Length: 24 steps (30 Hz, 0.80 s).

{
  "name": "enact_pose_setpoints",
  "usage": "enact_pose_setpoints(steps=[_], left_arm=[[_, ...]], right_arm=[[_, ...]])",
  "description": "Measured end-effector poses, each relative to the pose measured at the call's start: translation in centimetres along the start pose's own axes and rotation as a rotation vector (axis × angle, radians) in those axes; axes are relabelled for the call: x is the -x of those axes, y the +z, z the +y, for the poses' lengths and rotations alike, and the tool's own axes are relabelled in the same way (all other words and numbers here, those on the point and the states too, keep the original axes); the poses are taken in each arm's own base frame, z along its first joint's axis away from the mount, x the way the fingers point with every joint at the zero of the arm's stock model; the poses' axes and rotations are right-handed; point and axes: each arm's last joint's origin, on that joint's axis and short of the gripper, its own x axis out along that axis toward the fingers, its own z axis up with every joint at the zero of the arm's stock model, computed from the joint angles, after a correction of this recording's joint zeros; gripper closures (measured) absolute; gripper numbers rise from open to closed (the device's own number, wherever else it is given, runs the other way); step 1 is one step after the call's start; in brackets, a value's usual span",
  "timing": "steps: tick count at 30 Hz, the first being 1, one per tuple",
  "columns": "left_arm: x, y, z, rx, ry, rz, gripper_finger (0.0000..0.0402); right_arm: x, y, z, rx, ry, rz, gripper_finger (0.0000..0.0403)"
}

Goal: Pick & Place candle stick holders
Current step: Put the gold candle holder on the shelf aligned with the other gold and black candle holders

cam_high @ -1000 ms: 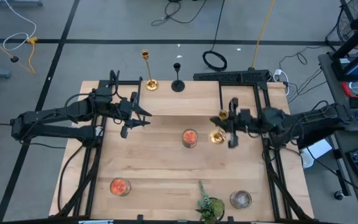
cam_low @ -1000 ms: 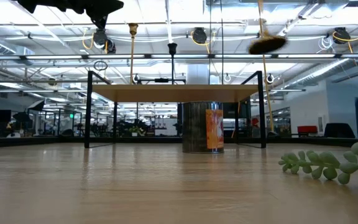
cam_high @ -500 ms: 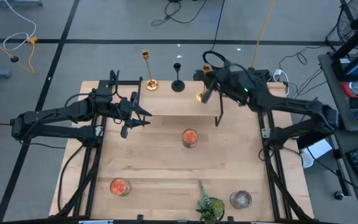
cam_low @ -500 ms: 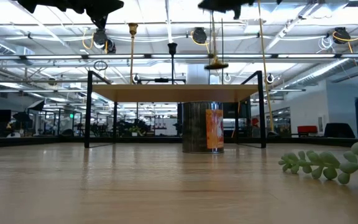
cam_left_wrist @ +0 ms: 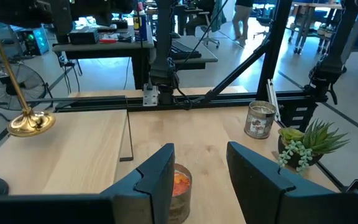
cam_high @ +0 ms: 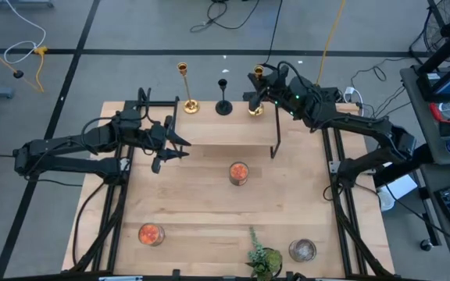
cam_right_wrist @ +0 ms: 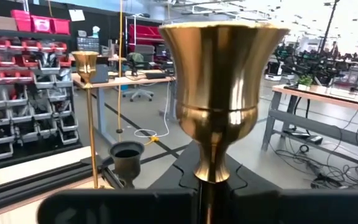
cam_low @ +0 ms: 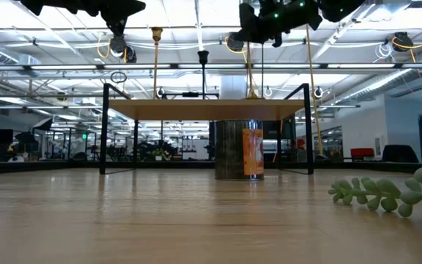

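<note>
**A:** Where is the right gripper [cam_high: 261, 84], and what are its fingers doing?

**B:** It is at the far edge of the table [cam_high: 209, 195], clamped on the stem of a gold candlestick [cam_high: 256, 92]. In the right wrist view the brass cup of that candlestick [cam_right_wrist: 221, 93] fills the middle, with the stem running down between the two dark fingers [cam_right_wrist: 123, 208]. Its round base sits directly below the gripper, on top of the raised wooden shelf [cam_high: 233, 125], at that shelf's right end.

**A:** What is nearest to it?

**B:** Just beside it, toward the left arm, stands the short black candlestick [cam_high: 223, 97], upright on the same shelf. Farther along in that direction is the other gold candlestick [cam_high: 186, 90], also upright. All three stand in a row along the shelf's far edge, apart from one another.

**A:** And nearer the robot than the gripper?

**B:** An orange jar candle [cam_high: 239, 172] stands on the table proper, in the middle. Well beyond that, at the near edge, are a second orange jar [cam_high: 151, 233], a small green plant [cam_high: 262, 257] and a grey jar candle [cam_high: 302, 250].

**A:** The left gripper [cam_high: 172, 146]?

**B:** It hovers over the left part of the table, well apart from the candlesticks. Its fingers [cam_left_wrist: 160, 171] are spread, with nothing between them; the left wrist view looks past them to the orange jar.
</note>
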Motion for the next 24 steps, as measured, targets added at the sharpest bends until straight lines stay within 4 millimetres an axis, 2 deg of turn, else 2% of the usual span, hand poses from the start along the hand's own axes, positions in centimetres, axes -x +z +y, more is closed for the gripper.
enact_pose_setpoints(steps=[8, 14, 24], left_arm=[[0.0, 0.0, 0.0, 0.026, 0.000, 0.001, 0.0250], [0.0, 0.0, 0.0, 0.026, 0.000, 0.001, 0.0250], [0.0, 0.0, 0.0, 0.024, 0.000, -0.004, 0.0250]], right_arm=[[0.0, -0.1, -0.3, 0.001, -0.047, 0.004, 0.0403], [0.1, -1.9, -0.9, -0.033, -0.065, 0.043, 0.0403], [0.4, -2.5, -1.6, -0.060, -0.088, -0.050, 0.0403]])
